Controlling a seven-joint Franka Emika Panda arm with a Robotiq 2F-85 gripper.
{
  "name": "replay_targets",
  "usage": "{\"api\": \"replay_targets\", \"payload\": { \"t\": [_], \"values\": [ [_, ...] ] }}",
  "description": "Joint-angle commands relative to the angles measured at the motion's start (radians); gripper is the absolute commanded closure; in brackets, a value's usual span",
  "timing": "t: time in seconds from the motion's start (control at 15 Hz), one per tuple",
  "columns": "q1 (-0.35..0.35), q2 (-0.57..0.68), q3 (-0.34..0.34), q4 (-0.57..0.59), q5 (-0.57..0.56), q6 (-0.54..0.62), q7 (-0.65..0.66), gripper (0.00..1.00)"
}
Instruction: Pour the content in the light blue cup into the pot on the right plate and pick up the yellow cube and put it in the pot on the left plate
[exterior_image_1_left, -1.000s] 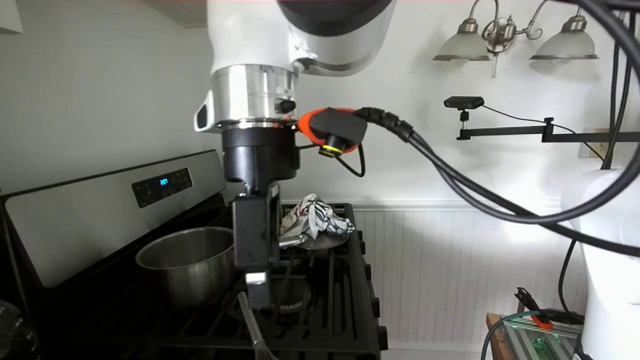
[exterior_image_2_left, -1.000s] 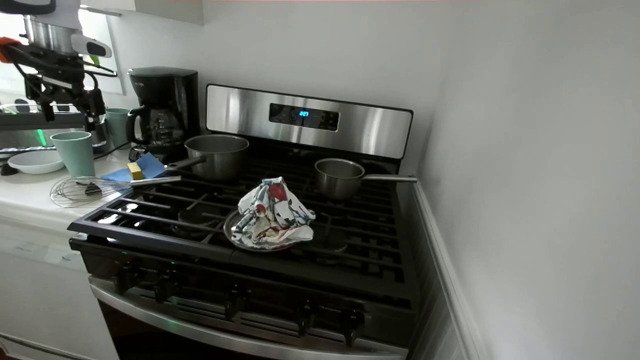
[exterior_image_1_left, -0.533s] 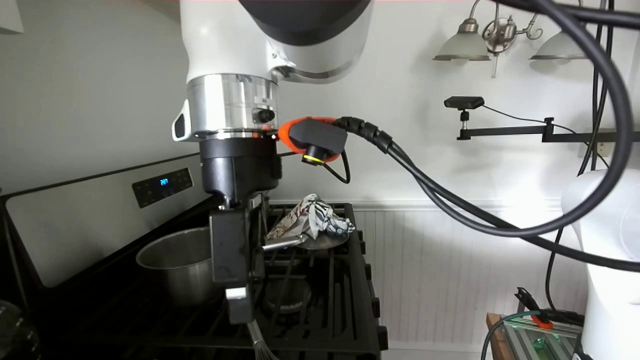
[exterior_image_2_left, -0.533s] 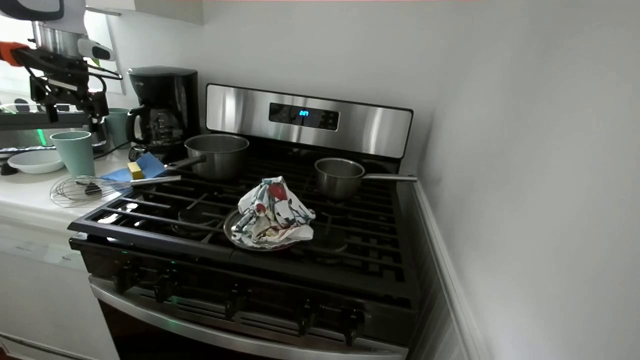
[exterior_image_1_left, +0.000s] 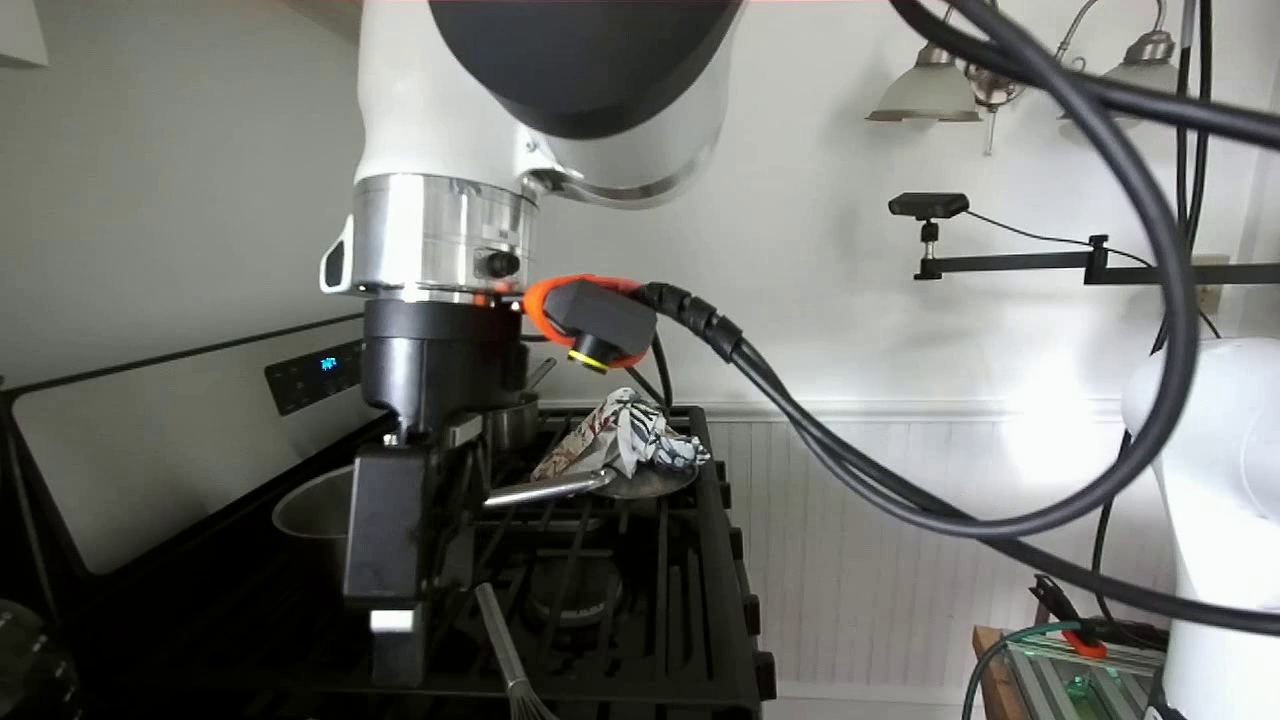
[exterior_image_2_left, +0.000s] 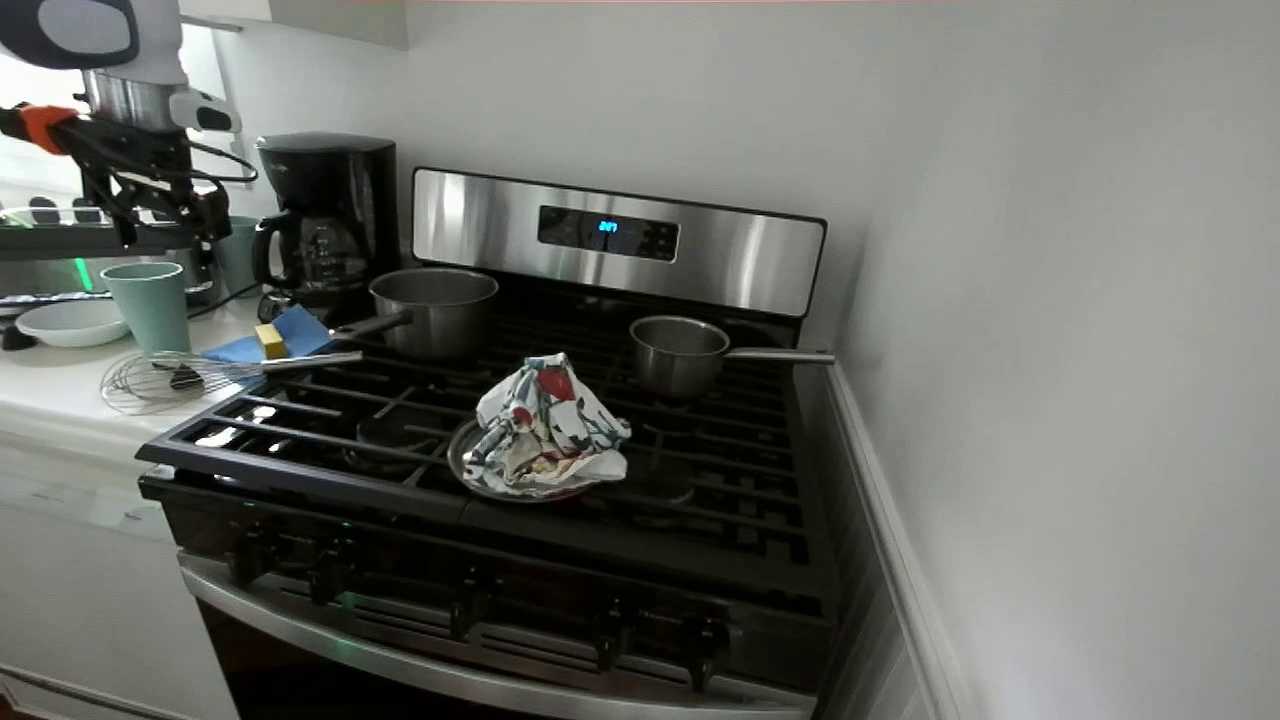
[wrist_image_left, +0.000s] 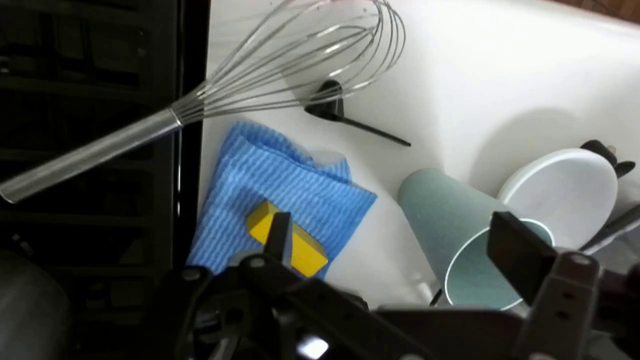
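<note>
I have the gripper (wrist_image_left: 392, 237) spread wide above the surface (wrist_image_left: 465, 65), gripping nothing. In my wrist view it partly hides the yellow cube (wrist_image_left: 307, 250), which lies on a blue cloth (wrist_image_left: 280, 182) along the edge beside the stove (exterior_image_2_left: 540, 560). The light blue cup (wrist_image_left: 440, 215) stands farther from that edge. In an exterior view, the big pot (exterior_image_2_left: 440, 325) and small pot (exterior_image_2_left: 678, 370) sit toward the stove's back corners.

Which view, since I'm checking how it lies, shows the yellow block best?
The wrist view: the yellow block shows largest there, from above, though a gripper finger hides part. In an exterior view it is small but unobstructed; nowhere else does it show.
</note>
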Motion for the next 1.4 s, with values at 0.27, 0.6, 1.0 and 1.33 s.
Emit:
{"api": "replay_targets", "payload": {
  "t": [0.27, 0.6, 1.0, 1.33],
  "values": [
    [0.012, 0.129, 0.024, 0.024, 0.238, 0.131, -0.184, 0.00],
    [0.007, 0.219, 0.064, 0.069, 0.265, 0.224, -0.172, 0.00],
    [-0.004, 0.302, 0.103, 0.129, 0.247, 0.297, -0.146, 0.00],
    [-0.013, 0.342, 0.117, 0.152, 0.236, 0.278, -0.135, 0.32]
  ]
}}
